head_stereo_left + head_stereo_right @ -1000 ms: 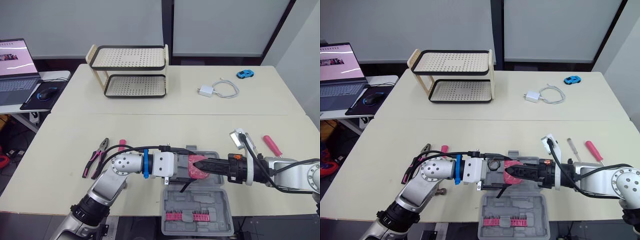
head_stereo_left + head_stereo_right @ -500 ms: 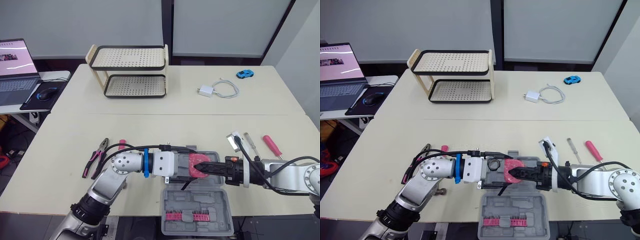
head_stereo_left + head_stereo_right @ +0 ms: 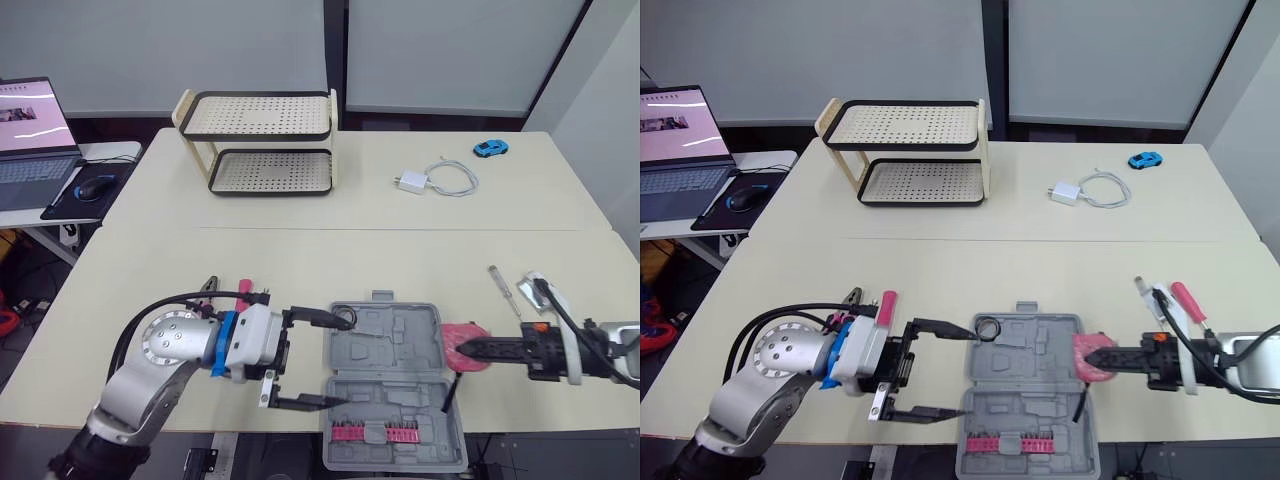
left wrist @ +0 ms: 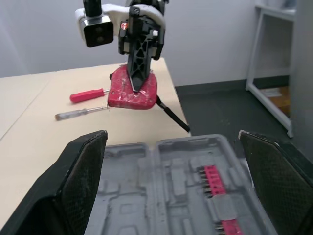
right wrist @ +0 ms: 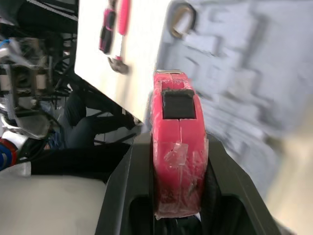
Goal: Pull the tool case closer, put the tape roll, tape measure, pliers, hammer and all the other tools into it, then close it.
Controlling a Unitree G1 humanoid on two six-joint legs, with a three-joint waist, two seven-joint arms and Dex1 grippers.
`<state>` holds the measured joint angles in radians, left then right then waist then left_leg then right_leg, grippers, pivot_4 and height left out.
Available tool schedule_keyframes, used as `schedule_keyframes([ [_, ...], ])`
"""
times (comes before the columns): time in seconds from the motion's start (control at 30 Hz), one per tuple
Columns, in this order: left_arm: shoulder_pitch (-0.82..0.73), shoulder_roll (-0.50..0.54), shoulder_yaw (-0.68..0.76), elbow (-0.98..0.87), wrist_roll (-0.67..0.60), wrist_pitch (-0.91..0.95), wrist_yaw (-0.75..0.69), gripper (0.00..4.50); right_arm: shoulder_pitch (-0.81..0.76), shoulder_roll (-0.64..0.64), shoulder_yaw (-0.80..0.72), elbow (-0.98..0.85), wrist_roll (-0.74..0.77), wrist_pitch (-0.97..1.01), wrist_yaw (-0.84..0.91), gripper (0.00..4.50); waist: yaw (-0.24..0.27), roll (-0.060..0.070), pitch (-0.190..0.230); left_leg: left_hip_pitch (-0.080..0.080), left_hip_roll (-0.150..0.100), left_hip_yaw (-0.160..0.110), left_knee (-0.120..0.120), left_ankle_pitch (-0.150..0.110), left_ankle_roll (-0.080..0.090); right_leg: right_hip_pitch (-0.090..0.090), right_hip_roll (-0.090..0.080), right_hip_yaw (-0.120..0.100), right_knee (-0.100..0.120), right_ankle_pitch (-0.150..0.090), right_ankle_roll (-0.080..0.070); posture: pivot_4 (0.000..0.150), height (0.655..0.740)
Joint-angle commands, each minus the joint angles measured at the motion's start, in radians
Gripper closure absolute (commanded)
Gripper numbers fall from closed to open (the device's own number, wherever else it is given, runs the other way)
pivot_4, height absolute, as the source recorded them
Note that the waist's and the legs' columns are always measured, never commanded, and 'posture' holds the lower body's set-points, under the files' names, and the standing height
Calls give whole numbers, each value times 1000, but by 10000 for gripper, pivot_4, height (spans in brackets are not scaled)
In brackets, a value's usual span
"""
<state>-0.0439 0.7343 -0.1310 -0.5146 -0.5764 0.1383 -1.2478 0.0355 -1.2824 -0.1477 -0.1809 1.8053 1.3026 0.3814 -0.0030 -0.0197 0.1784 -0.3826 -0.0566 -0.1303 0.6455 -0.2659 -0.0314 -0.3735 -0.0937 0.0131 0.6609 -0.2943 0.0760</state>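
We judge the tape measure (image 3: 464,333), clamped across its flat sides in our right hand (image 3: 468,350) beside the case (image 3: 385,335), rigid, smooth and dense; our left hand (image 3: 336,361) gapes.

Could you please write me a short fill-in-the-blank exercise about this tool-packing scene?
1. The right gripper holds a plastic tape measure coloured ____.
2. The grey plastic tool case lies ____.
3. The left gripper, fingers spread beside the case, holds ____.
4. The small toy car on the cream table is ____.
Missing words: red; open; nothing; blue.
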Motion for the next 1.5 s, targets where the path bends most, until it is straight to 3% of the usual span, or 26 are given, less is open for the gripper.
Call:
schedule_keyframes([
  [0.03,31,21,30,-67,-33,12,2,0,44,-27,-35,25,-181,35,169,37738,0,0,0,0,0,0,0,0,0,0,0,0,0,0,0,1500,7400],
  [0.23,64,14,23,-75,-6,1,24,0,2,43,96,120,-523,-50,356,37738,-3,1,0,1,-1,4,0,0,0,0,2,0,0,0,0,1500,7400],
  [0.43,66,21,28,-58,26,-19,21,0,-54,101,169,166,-700,-65,475,37738,-2,4,0,1,0,5,0,0,0,0,3,1,0,0,0,1500,7400],
  [0.83,47,12,19,-44,44,-18,18,0,-144,279,217,221,-897,-35,484,37738,-2,4,0,1,-1,2,0,0,0,0,2,2,0,0,0,1500,7400],
  [1.2,34,3,8,-16,65,-37,8,0,-142,311,201,238,-978,-7,508,37738,-1,4,-1,1,-1,1,0,0,0,0,2,1,0,0,0,1500,7400],
  [1.5,24,-6,-6,-8,72,-39,7,0,-119,260,178,253,-1032,-31,559,7745,-1,3,-1,1,-1,1,0,0,0,1,2,1,0,0,0,1500,7400],
])
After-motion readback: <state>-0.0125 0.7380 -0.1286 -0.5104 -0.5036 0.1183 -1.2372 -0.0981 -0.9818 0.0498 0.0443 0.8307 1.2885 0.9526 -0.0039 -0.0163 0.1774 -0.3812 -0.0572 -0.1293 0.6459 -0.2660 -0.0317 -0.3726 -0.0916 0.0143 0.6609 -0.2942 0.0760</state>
